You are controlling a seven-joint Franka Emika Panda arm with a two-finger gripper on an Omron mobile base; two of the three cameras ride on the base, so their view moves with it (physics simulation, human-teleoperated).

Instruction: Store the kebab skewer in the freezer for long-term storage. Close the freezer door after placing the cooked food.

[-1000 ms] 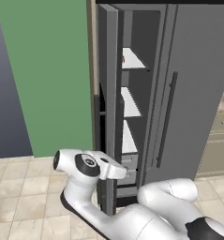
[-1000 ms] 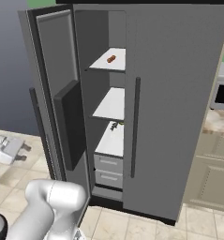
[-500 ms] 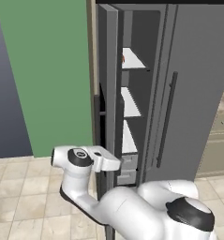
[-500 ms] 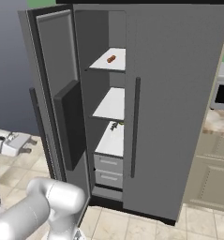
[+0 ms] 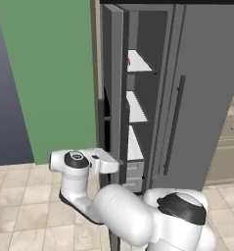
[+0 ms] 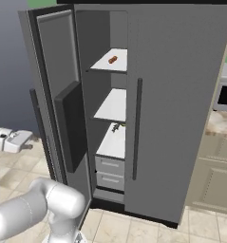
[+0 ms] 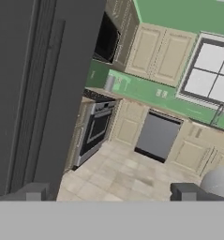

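Two doors are fronting the grey fridge: the freezer door (image 6: 58,109) is standing wide open while the plain door (image 6: 181,104) is staying shut. I am seeing the freezer (image 6: 110,118) with white shelves and grey drawers (image 6: 110,173) inside. The kebab skewer (image 6: 113,59) is lying on the top shelf (image 6: 110,64), a small orange-brown speck whose stick I cannot make out. Something small and dark is sitting on the lower shelf, too tiny to identify. My hand (image 7: 111,191) is hovering left of the open door with fingers (image 7: 33,191) spread apart and gripping nothing. Beige cabinets (image 7: 155,51), green wall and tiled floor (image 7: 127,173) are filling the room beyond.
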